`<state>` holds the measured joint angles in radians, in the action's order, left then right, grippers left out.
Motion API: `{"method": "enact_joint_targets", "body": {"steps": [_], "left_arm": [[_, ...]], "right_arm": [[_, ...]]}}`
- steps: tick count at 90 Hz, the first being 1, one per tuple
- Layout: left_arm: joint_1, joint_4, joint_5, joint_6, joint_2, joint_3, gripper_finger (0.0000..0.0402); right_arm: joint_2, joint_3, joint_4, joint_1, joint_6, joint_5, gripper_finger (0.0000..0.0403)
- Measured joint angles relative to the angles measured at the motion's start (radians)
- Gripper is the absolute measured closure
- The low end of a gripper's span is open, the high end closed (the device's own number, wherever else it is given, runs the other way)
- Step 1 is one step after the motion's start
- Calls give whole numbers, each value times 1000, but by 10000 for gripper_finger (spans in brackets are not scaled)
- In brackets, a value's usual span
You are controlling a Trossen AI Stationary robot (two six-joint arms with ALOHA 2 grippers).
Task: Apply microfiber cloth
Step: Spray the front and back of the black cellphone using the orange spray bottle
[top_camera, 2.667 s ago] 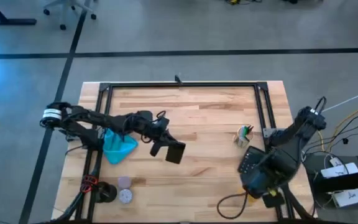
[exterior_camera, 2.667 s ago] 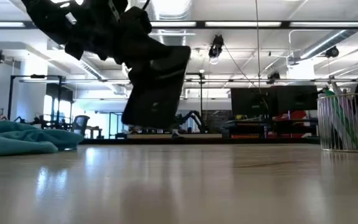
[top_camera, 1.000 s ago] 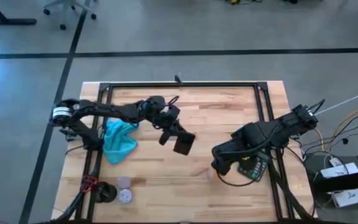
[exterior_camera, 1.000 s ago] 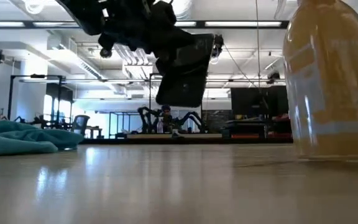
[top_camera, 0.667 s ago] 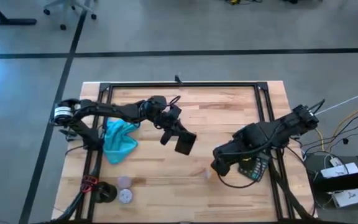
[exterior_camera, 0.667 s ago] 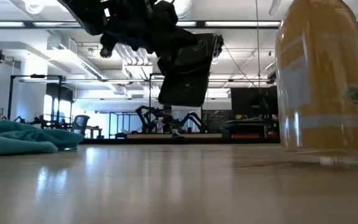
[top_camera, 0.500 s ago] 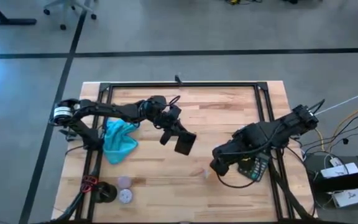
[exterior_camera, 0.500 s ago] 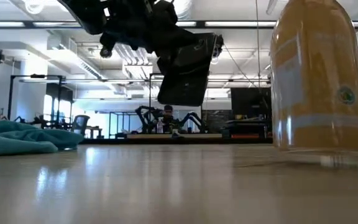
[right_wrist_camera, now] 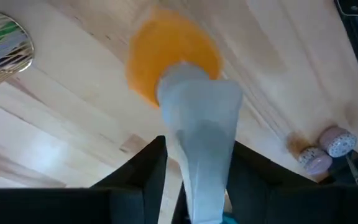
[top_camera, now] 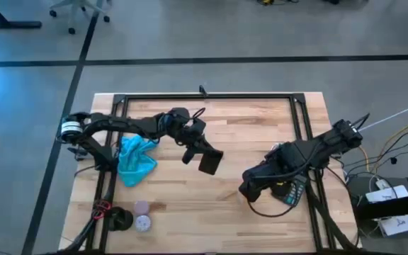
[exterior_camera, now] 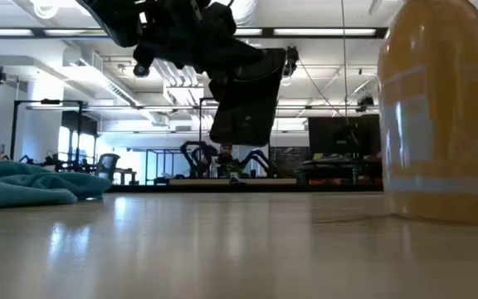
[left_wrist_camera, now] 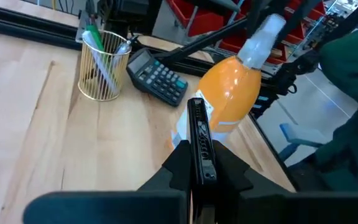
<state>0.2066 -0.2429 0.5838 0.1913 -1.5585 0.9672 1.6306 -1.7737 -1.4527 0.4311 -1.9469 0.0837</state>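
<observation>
Wood planks make up the table (top_camera: 246,134), filling the middle of the high view.

Next in size is the orange spray bottle (exterior_camera: 442,108) at the right of the low view. Your right gripper (right_wrist_camera: 194,168) has its fingers pinched on the bottle's pale trigger head, and the base looks set on the wood, though I can't be sure.

Your target, the microfiber cloth (top_camera: 134,161), lies crumpled at the left of the high view, close beside the left arm, touched by neither gripper. Expect it to be light, limp and grippy: it should drape and bunch rather than hold a shape. A raised fold near the middle of the heap is probably the easiest place to pinch.

Smaller is the black phone (top_camera: 209,163), held above the table at the centre, your left gripper (left_wrist_camera: 197,177) clamped on its flat faces. Free a gripper before reaching for the cloth.
</observation>
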Motion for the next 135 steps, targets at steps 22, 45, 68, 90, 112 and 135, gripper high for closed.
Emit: {"method": "enact_joint_targets", "body": {"steps": [22, 45, 68, 90, 112, 135], "left_arm": [[0, 5, 0, 0, 0, 0, 390], [0, 6, 1, -4, 0, 0, 390], [0, 7, 1, -54, 1, 0, 390], [-4, 11, 0, -152, 1, -9, 390], [-38, -6, 0, -232, 3, -42, 390], [-98, -167, -25, -261, 3, -125, 390]], "right_arm": [[-38, -18, -5, 41, 139, 55, 282], [-86, -97, 19, 56, 603, 71, 288], [-101, -229, 76, 59, 1445, 212, 275], [-115, -185, -123, 38, 2021, 250, 300], [-184, 96, -113, 97, 2367, 177, 345], [-347, 443, 112, 225, 2647, 142, 397]]}}
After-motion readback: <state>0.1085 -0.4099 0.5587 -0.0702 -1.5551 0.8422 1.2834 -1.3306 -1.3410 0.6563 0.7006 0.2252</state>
